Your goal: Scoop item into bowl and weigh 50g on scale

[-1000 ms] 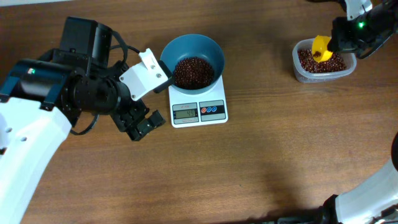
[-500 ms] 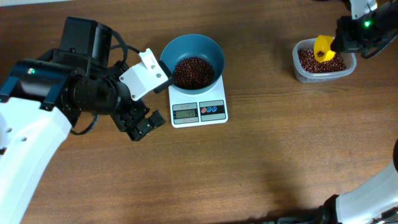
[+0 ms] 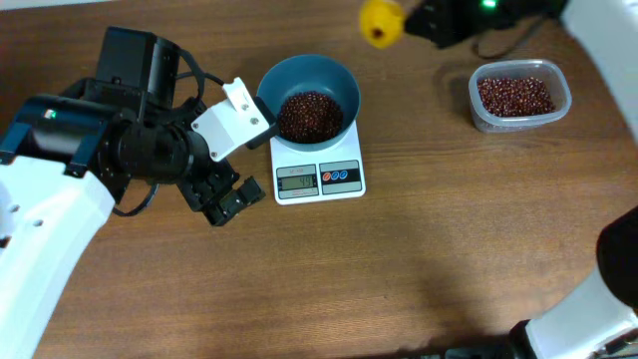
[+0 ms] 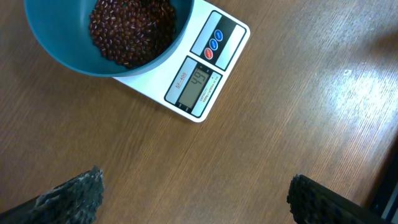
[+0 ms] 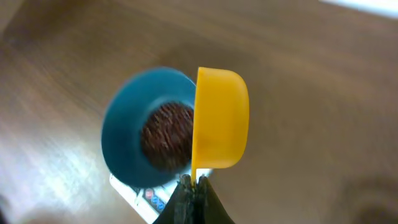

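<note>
The teal bowl (image 3: 282,78) stands on the white scale (image 3: 317,150) and holds a heap of red-brown beans (image 3: 309,115). My right gripper (image 3: 417,22) is shut on the handle of a yellow scoop (image 3: 380,20), which hangs in the air just right of and beyond the bowl. In the right wrist view the scoop (image 5: 221,118) overlaps the bowl's (image 5: 118,134) right rim; its contents are hidden. My left gripper (image 3: 261,158) stands open beside the scale's left edge, with only bare wood between its fingers (image 4: 74,196). The scale's display (image 4: 194,84) is lit.
A clear plastic tub (image 3: 476,98) with more beans (image 3: 516,95) sits at the far right of the table. The bulky left arm (image 3: 90,150) fills the left side. Bare wood lies in front of the scale.
My right gripper has swung left with the yellow scoop, from over the clear tub to a spot near the bowl's far right rim. The left arm has not moved.
</note>
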Tool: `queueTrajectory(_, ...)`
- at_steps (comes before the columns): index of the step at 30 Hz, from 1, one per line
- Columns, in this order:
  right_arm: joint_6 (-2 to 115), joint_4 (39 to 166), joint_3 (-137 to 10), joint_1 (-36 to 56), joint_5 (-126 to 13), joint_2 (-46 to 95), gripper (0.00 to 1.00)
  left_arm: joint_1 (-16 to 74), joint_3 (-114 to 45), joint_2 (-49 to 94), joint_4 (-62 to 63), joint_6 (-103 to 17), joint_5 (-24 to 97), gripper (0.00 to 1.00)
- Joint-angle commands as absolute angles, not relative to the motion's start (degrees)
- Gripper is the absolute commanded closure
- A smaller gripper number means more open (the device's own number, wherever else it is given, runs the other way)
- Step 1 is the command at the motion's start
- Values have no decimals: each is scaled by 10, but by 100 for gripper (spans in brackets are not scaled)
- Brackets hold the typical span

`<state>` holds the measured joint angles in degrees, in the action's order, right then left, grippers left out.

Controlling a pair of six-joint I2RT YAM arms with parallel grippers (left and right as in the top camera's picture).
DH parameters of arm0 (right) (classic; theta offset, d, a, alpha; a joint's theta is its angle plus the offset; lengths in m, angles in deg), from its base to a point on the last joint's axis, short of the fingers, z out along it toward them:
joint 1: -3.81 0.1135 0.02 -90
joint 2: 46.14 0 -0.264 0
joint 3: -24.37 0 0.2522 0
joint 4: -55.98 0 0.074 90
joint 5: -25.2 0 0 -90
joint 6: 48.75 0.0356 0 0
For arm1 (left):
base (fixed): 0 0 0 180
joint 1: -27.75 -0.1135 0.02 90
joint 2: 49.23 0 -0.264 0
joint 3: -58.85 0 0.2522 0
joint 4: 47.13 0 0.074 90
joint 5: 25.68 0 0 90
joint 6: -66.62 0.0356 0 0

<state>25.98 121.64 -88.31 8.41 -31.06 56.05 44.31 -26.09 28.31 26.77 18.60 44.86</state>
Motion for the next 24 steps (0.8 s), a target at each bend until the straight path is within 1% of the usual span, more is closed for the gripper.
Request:
queueTrajectory(1, 229, 1206, -894, 154, -384, 545, 96, 445, -271, 286, 267, 179, 446, 1)
queueTrajectory(3, 203, 1207, -894, 196, -421, 545, 96, 445, -271, 286, 267, 179, 446, 1)
queueTrajectory(6, 200, 1203, -894, 227, -460, 545, 96, 445, -271, 286, 267, 179, 446, 1)
queueTrajectory(20, 201, 1222, -895, 237, -460, 541, 96, 445, -271, 286, 267, 179, 446, 1)
queueTrajectory(23, 200, 1224, -893, 240, -495, 543, 96, 445, -271, 286, 267, 179, 446, 1)
queueTrajectory(24, 201, 1221, -894, 241, -485, 543, 96, 445, -271, 286, 267, 179, 446, 1)
